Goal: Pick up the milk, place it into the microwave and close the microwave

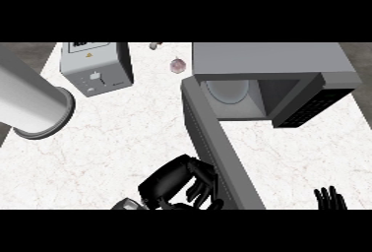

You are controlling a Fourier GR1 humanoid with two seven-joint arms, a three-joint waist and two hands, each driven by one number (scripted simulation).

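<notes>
The grey microwave (pixel 269 61) stands at the back right with its door (pixel 218 147) swung wide open toward me. Inside I see only the pale round turntable plate (pixel 227 91). No milk shows anywhere in the head view. My left hand (pixel 178 183) is at the bottom centre, fingers curled, right against the left face of the open door near its free end. I see nothing in it. My right hand (pixel 330 199) rests at the lower right edge with its fingers up and straight.
A grey toaster (pixel 94 69) stands at the back left. A big pale cylinder (pixel 33 101) lies across the left edge. A small pinkish object (pixel 178 65) sits just left of the microwave, with another bit (pixel 154 46) behind it.
</notes>
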